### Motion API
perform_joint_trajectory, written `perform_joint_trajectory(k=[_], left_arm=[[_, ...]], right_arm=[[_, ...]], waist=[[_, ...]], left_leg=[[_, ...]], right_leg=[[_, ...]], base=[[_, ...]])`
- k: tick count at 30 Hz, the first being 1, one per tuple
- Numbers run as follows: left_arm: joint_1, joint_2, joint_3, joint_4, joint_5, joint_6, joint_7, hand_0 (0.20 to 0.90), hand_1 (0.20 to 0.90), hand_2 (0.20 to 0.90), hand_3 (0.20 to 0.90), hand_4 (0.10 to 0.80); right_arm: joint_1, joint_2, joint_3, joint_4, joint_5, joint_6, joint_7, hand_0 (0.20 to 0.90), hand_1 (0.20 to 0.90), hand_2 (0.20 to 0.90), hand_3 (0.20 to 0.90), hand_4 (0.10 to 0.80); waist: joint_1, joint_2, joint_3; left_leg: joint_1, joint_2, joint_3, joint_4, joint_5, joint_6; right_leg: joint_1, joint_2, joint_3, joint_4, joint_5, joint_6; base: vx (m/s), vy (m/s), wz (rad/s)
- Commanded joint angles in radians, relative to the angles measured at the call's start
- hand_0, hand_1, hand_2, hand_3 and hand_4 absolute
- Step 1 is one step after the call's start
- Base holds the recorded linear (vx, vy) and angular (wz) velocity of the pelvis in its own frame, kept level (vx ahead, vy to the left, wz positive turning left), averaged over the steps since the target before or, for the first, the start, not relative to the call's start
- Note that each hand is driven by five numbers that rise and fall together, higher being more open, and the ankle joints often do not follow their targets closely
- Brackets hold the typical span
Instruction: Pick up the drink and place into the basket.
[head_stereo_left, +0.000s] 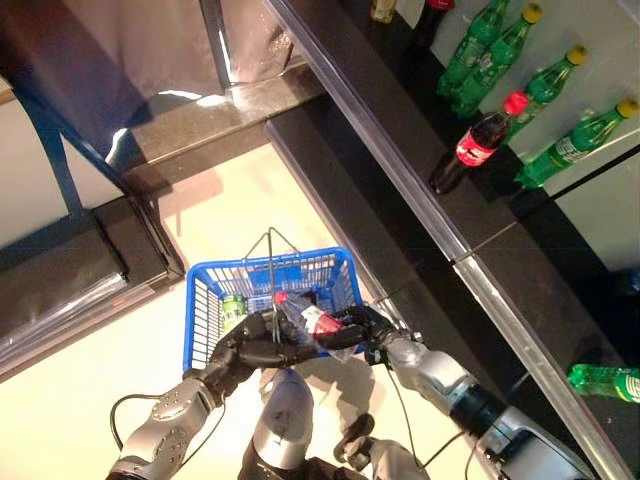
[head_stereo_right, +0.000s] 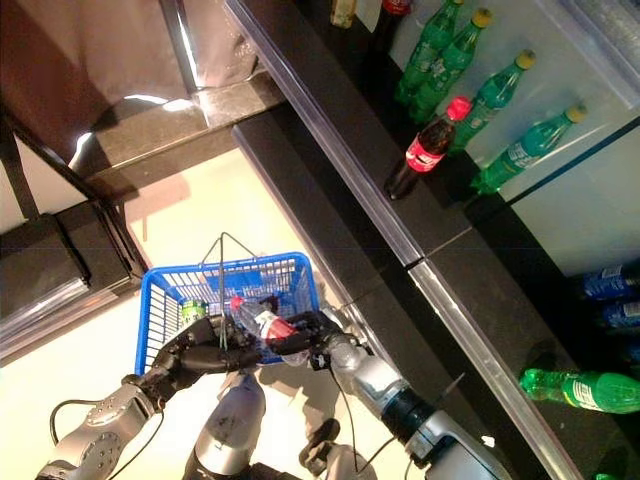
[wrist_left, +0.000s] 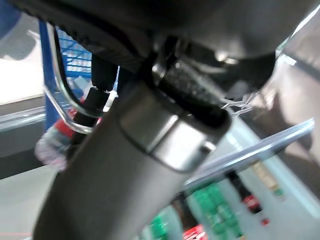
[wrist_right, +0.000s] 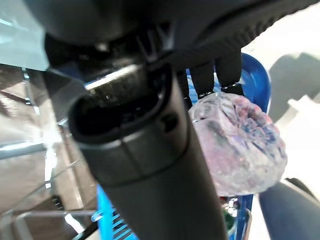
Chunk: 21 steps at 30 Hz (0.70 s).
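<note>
A blue wire basket (head_stereo_left: 270, 275) hangs above the pale floor (head_stereo_left: 90, 400), seen from above. This basket is the landmark for everything below.

The right robot hand (head_stereo_left: 362, 325) is at the basket's near right corner, its fingers curled around a clear drink bottle (head_stereo_left: 305, 322) with a red label and red cap. The bottle lies tilted across the basket's near rim, cap end pointing into the basket. The right wrist view shows the bottle's rounded base (wrist_right: 240, 145) held against the dark fingers.

The left robot hand (head_stereo_left: 250, 345) is at the basket's near left edge, fingers curled around a wire handle (wrist_left: 65, 95) of the basket.

Inside the basket, near its left wall, stands a green can (head_stereo_left: 233, 308).

Beyond the basket's right side, well apart, runs a dark shelf (head_stereo_left: 400, 130) holding green bottles (head_stereo_left: 480, 45) and a red-capped cola bottle (head_stereo_left: 478, 145).
</note>
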Motion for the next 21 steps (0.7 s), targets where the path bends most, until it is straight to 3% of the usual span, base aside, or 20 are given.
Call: perform_joint_trajectory(k=[1, 14, 21], left_arm=[[-0.100, -0.042, 0.013, -0.467, -0.041, -0.187, -0.301, 0.300, 0.300, 0.300, 0.200, 0.100], [-0.136, -0.010, -0.030, -0.481, -0.012, -0.096, -0.405, 0.300, 0.300, 0.300, 0.200, 0.100], [-0.155, -0.018, -0.056, -0.495, -0.021, -0.032, -0.415, 0.300, 0.300, 0.300, 0.200, 0.100]], right_arm=[[-0.060, 0.024, 0.034, -0.008, -0.021, 0.004, 0.011, 0.300, 0.300, 0.300, 0.200, 0.100], [-0.193, 0.130, 0.047, 0.135, -0.019, 0.084, -0.008, 0.300, 0.300, 0.300, 0.200, 0.100], [-0.273, 0.263, 0.021, 0.408, 0.003, -0.003, -0.011, 0.300, 0.300, 0.300, 0.200, 0.100]], waist=[[-0.017, -0.001, -0.211], [0.006, -0.002, -0.233], [0.044, 0.004, -0.241]], left_leg=[[0.026, 0.010, -0.022, 0.005, 0.025, 0.058], [0.054, 0.019, -0.018, 0.013, 0.017, 0.056], [0.065, 0.019, -0.034, 0.026, 0.015, 0.057]], right_leg=[[0.007, 0.031, 0.025, 0.040, 0.054, -0.089], [0.039, 0.030, 0.026, 0.043, 0.055, -0.080], [0.061, 0.035, 0.019, 0.049, 0.060, -0.073]], base=[[0.072, -0.004, -0.01], [0.079, 0.006, 0.00], [0.104, -0.003, 0.07]])
